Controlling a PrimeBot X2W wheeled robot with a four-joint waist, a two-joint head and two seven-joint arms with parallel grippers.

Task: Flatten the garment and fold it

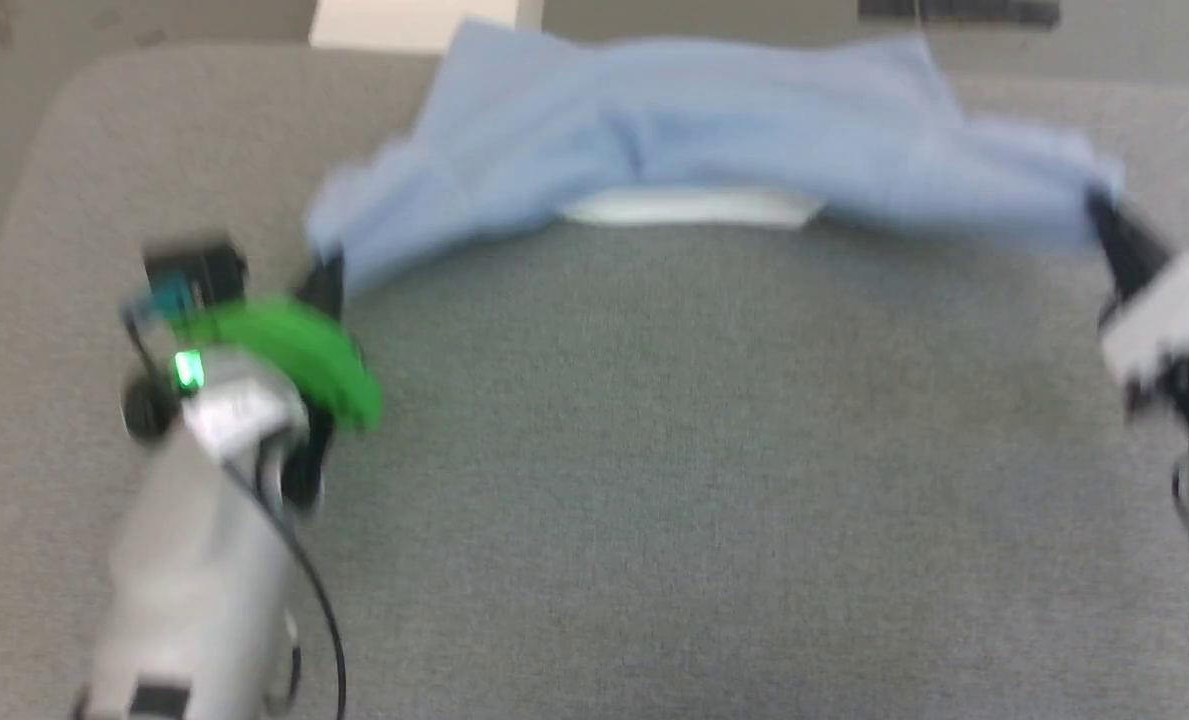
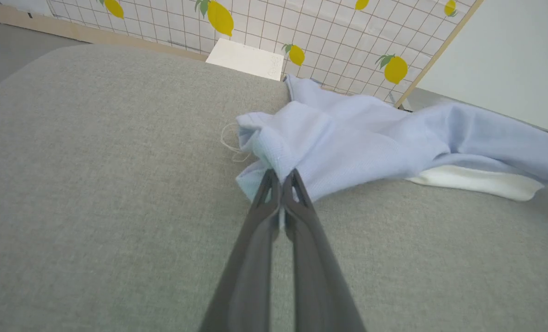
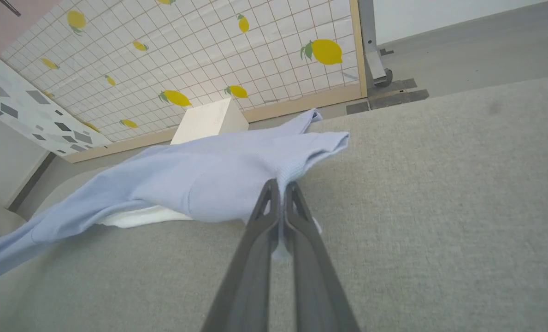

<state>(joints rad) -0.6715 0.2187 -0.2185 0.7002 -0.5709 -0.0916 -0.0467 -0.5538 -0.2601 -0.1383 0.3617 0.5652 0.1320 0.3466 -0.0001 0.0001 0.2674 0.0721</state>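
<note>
The garment (image 1: 694, 140) is a light blue knit polo, stretched sideways across the far part of the grey table (image 1: 654, 480), its white collar band (image 1: 689, 207) hanging at the near middle edge. My left gripper (image 1: 326, 280) is shut on the shirt's left corner; in the left wrist view the garment (image 2: 347, 138) bunches around the fingertips (image 2: 280, 177). My right gripper (image 1: 1104, 225) is shut on the right corner, where blue cloth (image 3: 218, 175) folds over the pinching fingertips (image 3: 280, 186). The collar band (image 2: 476, 182) (image 3: 140, 216) sags below the lifted cloth. The placket is hidden.
A lemon-patterned grid panel (image 3: 209, 55) and a white box (image 3: 209, 121) stand beyond the table's far edge. A wheeled stand's foot (image 3: 380, 74) is on the floor at the far right. Bare grey tabletop lies between me and the shirt.
</note>
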